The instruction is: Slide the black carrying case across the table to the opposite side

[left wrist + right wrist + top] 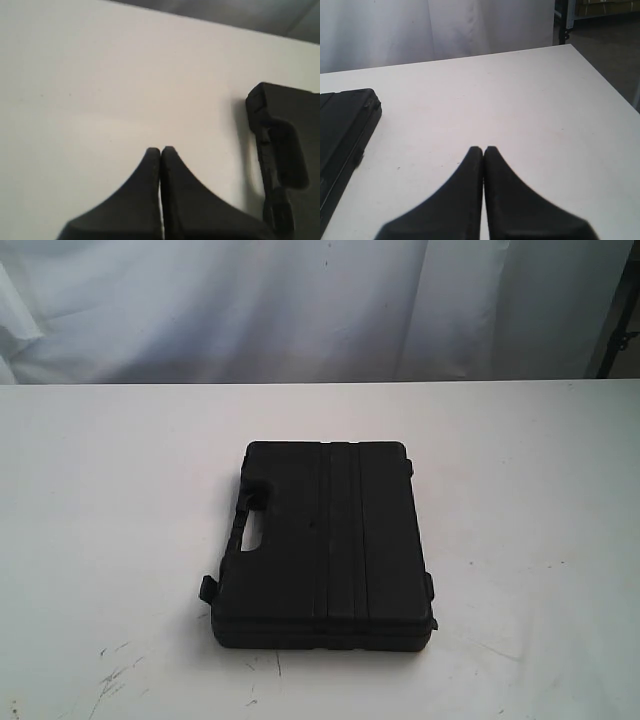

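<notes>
The black carrying case (325,540) lies flat near the middle of the white table (120,500), its handle side facing left. Neither arm shows in the exterior view. In the left wrist view my left gripper (161,150) is shut and holds nothing; it hangs over bare table, with the case's handle edge (280,150) off to one side and apart from it. In the right wrist view my right gripper (483,149) is shut and holds nothing, above bare table, with a corner of the case (345,125) off to one side.
A white curtain (300,300) hangs behind the table's far edge. Dark scuff marks (110,680) mark the front left of the tabletop. The table's far corner (567,47) and the dark floor beyond it show in the right wrist view.
</notes>
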Robot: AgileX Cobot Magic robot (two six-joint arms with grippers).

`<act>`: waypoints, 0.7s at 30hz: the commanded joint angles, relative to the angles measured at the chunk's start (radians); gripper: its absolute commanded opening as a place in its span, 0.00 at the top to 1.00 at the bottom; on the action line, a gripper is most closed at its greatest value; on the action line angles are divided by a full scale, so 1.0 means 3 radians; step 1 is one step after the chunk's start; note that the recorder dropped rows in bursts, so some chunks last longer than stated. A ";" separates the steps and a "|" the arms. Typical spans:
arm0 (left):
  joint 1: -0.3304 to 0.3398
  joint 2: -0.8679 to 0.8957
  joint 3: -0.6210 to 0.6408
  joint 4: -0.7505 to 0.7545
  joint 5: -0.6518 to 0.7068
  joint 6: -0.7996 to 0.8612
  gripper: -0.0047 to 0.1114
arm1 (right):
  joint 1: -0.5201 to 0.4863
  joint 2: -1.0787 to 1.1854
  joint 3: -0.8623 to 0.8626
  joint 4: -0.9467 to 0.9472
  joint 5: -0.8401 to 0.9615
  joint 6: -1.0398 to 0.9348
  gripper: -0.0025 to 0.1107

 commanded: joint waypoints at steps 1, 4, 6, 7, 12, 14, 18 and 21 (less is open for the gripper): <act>-0.0001 0.0235 -0.0040 -0.0023 -0.0109 0.0041 0.96 | -0.0011 -0.0021 0.0013 0.0011 0.0008 -0.0020 0.98; -0.0001 0.0251 -0.0040 -0.0073 -0.0283 -0.0017 0.96 | -0.0011 -0.0021 0.0013 0.0011 0.0008 -0.0020 0.98; -0.0001 0.0244 -0.0040 -0.0280 -0.0290 -0.0025 0.96 | -0.0011 -0.0021 0.0013 0.0011 0.0008 -0.0020 0.98; -0.0001 0.0244 -0.0040 -0.0352 -0.0329 -0.0019 0.96 | -0.0011 -0.0021 0.0013 0.0011 0.0008 -0.0020 0.98; -0.0001 0.0327 -0.0113 -0.0450 -0.0344 0.0272 0.96 | -0.0011 -0.0021 0.0013 0.0011 0.0008 -0.0020 0.98; -0.0001 0.0427 -0.0277 -0.0450 -0.0188 0.0317 0.96 | -0.0011 -0.0021 0.0013 0.0011 0.0008 -0.0020 0.98; -0.0067 0.0688 -0.0672 -0.0450 0.0070 0.0455 0.96 | -0.0011 -0.0021 0.0013 0.0011 0.0008 -0.0020 0.98; -0.0217 0.0901 -0.0961 -0.0450 0.0229 0.0475 0.96 | -0.0011 -0.0021 0.0013 0.0011 0.0008 -0.0014 0.98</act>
